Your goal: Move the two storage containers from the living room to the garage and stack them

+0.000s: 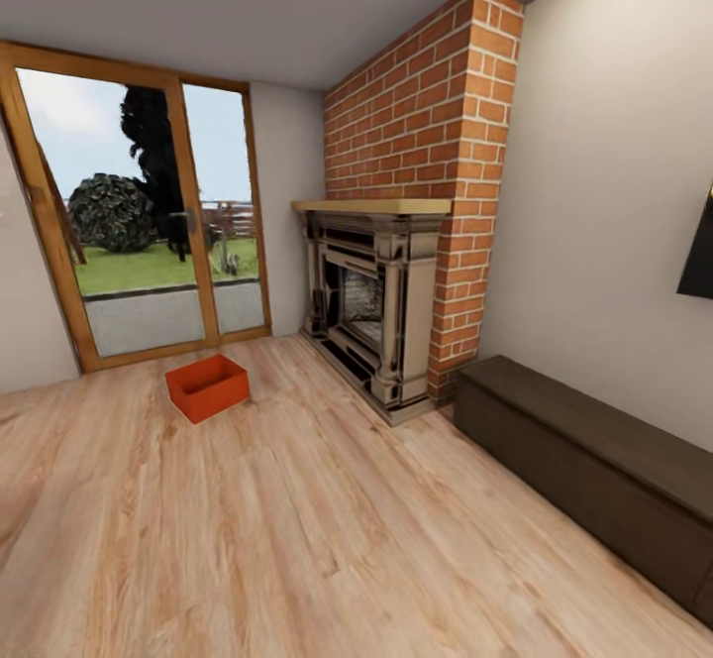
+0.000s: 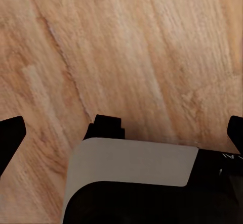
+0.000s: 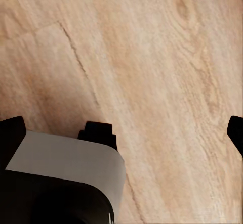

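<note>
The left pincer (image 2: 121, 133) has black fingertips (image 2: 10, 133) and a black block behind them, set on a pale grey rounded shell over a black body with small white markings. The right pincer (image 3: 121, 133) looks alike: black fingertips (image 3: 11, 133), grey rounded shell, black body.

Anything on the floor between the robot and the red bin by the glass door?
Nothing visible. The storage container sits alone on the wood floor near the glass door; fireplace and dark bench stand off to the right of that path.

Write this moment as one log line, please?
room: living room | bin: on wood floor near glass door | left gripper: open | right gripper: open
</note>
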You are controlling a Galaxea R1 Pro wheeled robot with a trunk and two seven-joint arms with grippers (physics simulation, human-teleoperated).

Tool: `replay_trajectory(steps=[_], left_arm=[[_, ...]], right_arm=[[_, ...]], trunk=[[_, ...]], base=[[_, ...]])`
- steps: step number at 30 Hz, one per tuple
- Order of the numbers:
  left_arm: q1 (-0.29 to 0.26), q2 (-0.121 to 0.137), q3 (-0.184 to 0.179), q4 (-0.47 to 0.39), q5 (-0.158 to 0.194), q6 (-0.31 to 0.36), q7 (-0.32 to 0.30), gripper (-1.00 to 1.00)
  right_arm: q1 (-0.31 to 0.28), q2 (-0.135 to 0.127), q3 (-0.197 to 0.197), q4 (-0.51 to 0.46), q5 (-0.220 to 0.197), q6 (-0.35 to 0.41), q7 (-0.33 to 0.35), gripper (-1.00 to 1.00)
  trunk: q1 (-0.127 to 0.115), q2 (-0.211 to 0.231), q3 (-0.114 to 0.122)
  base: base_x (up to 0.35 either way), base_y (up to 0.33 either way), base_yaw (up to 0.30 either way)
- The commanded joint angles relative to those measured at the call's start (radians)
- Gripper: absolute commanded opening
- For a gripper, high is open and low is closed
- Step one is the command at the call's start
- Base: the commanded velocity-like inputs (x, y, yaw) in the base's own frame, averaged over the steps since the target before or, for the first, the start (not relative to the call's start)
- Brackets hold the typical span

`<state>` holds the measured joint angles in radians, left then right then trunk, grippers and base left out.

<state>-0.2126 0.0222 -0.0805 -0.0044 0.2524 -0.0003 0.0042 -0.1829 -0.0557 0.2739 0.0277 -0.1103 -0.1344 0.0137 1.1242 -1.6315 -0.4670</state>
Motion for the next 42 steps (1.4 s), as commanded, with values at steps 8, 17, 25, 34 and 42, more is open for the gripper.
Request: replay_trajectory(steps=[8,17,25,34,42], left_arm=[[-0.001,0.001,-0.008,0.0,0.01,-0.001,0.0,1.0],[-0.001,0.0,-0.008,0.0,0.01,-0.001,0.0,1.0],[-0.001,0.001,-0.008,0.0,0.01,-0.001,0.0,1.0],[-0.001,0.0,-0.008,0.001,0.01,-0.001,0.0,1.0],[-0.001,0.0,-0.008,0.0,0.01,-0.001,0.0,1.0]], right_arm=[[-0.001,0.001,0.007,0.003,-0.011,-0.005,0.002,1.0],[-0.001,0.0,0.007,0.003,-0.012,-0.005,0.002,1.0],[-0.001,-0.001,0.007,0.003,-0.012,-0.005,0.002,1.0],[-0.001,-0.001,0.006,0.003,-0.012,-0.005,0.002,1.0],[-0.001,-0.004,0.02,0.003,-0.003,-0.001,0.0,1.0]], trunk=[[0.001,0.0,-0.001],[0.001,0.0,-0.001],[0.001,0.0,-0.001],[0.001,0.0,-0.001],[0.001,0.0,-0.001]], base=[[0.327,0.0,0.273],[0.327,0.0,0.273],[0.327,0.0,0.273],[0.327,0.0,0.273],[0.327,0.0,0.078]])
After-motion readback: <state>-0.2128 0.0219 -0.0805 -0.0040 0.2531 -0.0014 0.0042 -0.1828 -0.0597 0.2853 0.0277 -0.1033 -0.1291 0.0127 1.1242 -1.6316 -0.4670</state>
